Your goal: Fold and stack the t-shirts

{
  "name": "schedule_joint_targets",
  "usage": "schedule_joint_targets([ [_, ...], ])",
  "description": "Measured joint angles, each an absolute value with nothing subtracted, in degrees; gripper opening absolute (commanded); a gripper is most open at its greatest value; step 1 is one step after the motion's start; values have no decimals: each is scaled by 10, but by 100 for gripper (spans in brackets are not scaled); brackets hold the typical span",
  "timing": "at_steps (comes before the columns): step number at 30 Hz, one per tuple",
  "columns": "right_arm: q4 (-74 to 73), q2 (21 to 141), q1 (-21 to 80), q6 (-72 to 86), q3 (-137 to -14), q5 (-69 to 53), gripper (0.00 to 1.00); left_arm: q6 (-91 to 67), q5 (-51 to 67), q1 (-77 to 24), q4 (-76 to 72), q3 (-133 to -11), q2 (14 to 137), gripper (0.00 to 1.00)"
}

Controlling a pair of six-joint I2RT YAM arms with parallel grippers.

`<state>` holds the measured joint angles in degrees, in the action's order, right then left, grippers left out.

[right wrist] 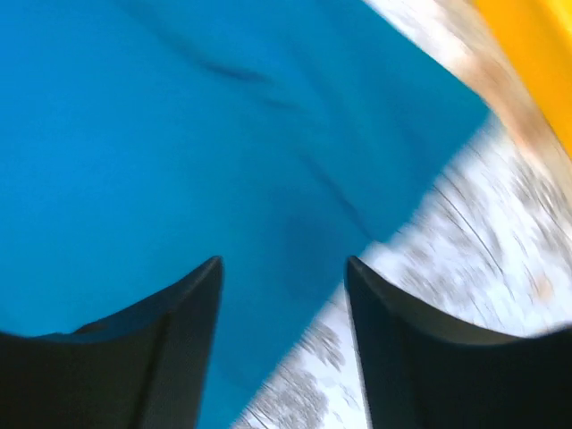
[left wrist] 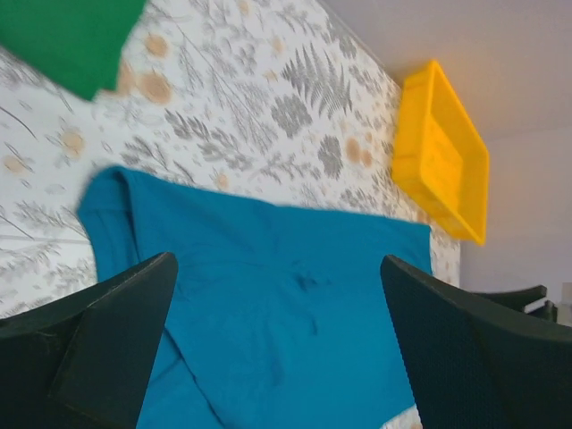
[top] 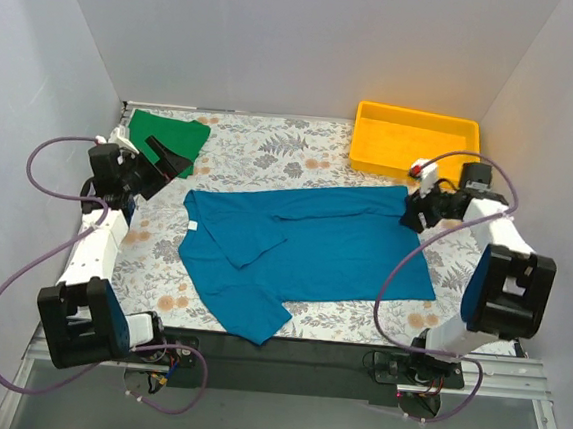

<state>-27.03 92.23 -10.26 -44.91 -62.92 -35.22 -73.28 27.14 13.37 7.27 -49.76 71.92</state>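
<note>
The teal-blue t-shirt [top: 309,247] lies spread on the floral table, partly folded, with a sleeve doubled over near its left side. It shows low in the left wrist view [left wrist: 286,304] and fills the right wrist view [right wrist: 179,152]. The green t-shirt [top: 168,132] lies folded at the back left corner and shows in the left wrist view [left wrist: 71,36]. My left gripper [top: 171,159] is open and empty, raised between the two shirts. My right gripper [top: 409,215] is open and empty, just above the teal shirt's right edge.
A yellow plastic tray [top: 413,140] stands at the back right, also in the left wrist view [left wrist: 442,161]. White walls close in the table on three sides. Purple cables loop beside both arms.
</note>
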Motion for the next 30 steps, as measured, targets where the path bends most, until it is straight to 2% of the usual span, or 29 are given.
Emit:
schedule_joint_targets([
  [3, -316, 834, 7, -587, -549, -407, 90, -743, 310, 133, 92, -473, 701, 91],
  [6, -351, 757, 172, -694, -475, -448, 94, -740, 320, 133, 134, -462, 695, 85],
  [8, -358, 726, 268, -718, -454, -455, 92, -736, 324, 133, 152, -454, 675, 84],
  [11, -337, 718, 426, -722, -453, -445, 82, -733, 327, 133, 172, -445, 625, 82],
  [17, -248, 813, 662, -657, -487, -353, 67, -732, 327, 133, 197, -439, 555, 81],
  [24, -184, 886, 744, -592, -493, -250, 63, -724, 320, 133, 230, -437, 545, 81],
  [30, -159, 922, 767, -559, -512, -203, 51, -722, 320, 133, 239, -436, 536, 80],
])
